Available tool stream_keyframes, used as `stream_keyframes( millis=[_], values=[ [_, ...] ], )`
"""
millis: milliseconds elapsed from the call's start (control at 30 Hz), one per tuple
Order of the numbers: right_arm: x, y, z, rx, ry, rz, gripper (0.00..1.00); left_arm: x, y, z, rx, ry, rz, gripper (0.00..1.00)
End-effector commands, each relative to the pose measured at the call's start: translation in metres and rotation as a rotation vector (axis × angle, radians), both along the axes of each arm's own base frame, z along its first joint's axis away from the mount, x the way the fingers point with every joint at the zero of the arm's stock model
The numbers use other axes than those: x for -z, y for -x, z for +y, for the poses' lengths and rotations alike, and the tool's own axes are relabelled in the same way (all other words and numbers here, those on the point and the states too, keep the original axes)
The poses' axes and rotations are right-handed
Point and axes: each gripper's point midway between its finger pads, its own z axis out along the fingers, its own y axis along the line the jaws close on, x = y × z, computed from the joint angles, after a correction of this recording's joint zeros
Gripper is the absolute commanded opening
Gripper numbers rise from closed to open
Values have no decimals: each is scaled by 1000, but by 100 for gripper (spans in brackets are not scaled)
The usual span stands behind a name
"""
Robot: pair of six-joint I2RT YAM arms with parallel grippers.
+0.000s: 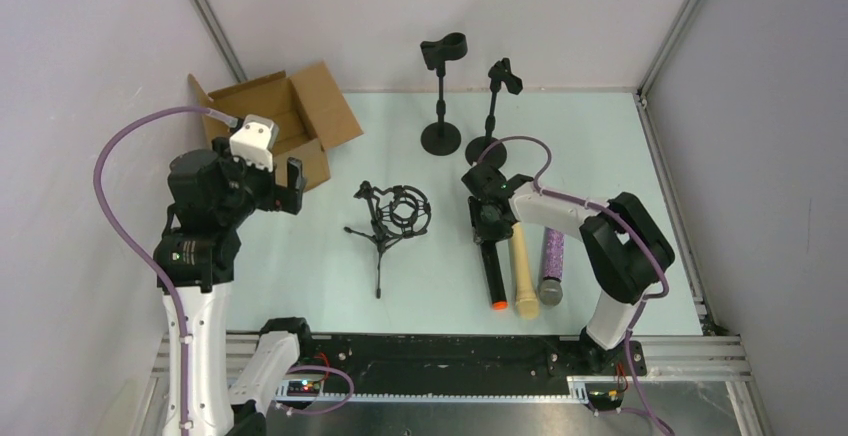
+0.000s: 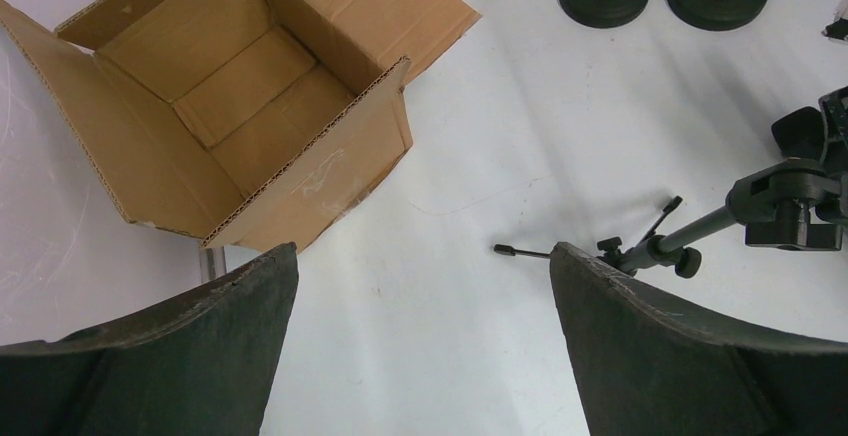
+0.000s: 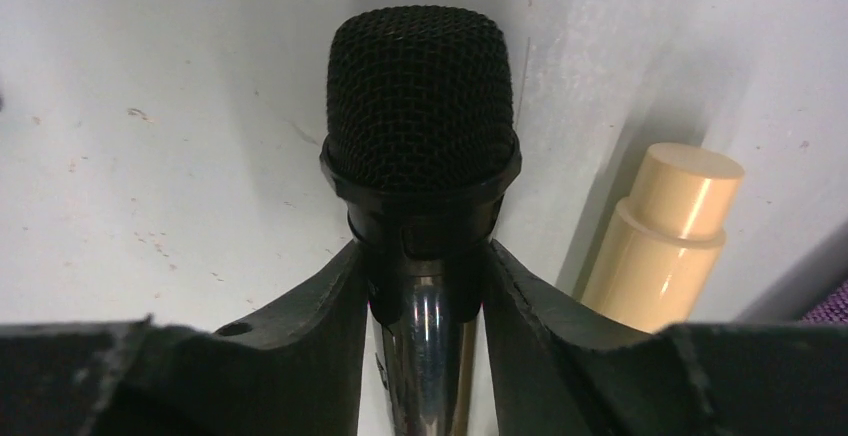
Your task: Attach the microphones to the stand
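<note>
Right pincer (image 3: 424, 271): clamped on black stick microphone (image 3: 420, 106), domed wire-mesh head | left pincer (image 2: 422, 256): spread wide | smooth cream cylindrical microphone (image 3: 665, 226): alongside

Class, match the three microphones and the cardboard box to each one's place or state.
Things: 1 black stick microphone with orange end; 2 cream-beige plastic stick microphone; 3 purple glitter microphone; 4 brown cardboard box.
States: A open, flaps spread; B middle of the row; C in the jaws of the right gripper; D right end of the row.
Pairs: 1-C, 2-B, 3-D, 4-A.
</note>
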Motion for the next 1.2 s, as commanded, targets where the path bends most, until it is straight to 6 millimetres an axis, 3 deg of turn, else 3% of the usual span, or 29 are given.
stream_keyframes(
  millis=[0, 67, 167, 300, 367, 433, 533, 667, 767, 833, 1033, 1167],
  values=[
    [6, -5, 5, -8, -14, -8, 39, -4, -1, 3, -14, 1, -10, 100],
    [5, -6, 5, -8, -21, -9, 28, 2, -2, 1, -14, 17, 9, 100],
    [-5, -8, 6, 6, -47, -24, 3, 11, -3, -3, 3, 35, 34, 100],
    [-46, -10, 14, 8, -130, -109, 0, 17, -2, -6, 20, 41, 47, 100],
    [-86, -11, 22, -5, -207, -203, 0, 16, 0, -9, 43, 37, 38, 100],
    [-139, -10, 31, -33, -300, -333, 0, 15, 4, -15, 89, 31, 27, 100],
    [-229, 2, 37, -88, -429, -553, 0, 22, 14, -34, 226, 26, 19, 100],
    [-342, 24, 35, -136, -600, -809, 0, 31, 16, -40, 255, 51, 47, 100],
    [-400, 42, 31, -182, -666, -966, 0, 41, 16, -42, 273, 48, 67, 100],
    [-442, 64, 44, -253, -736, -1090, 0, 48, 19, -44, 297, 44, 73, 100],
    [-511, 95, 71, -339, -747, -1374, 0, 67, 25, -48, 335, 32, 92, 100],
    [-524, 96, 94, -355, -751, -1454, 0, 71, 27, -50, 350, 38, 99, 100]
  ],
)
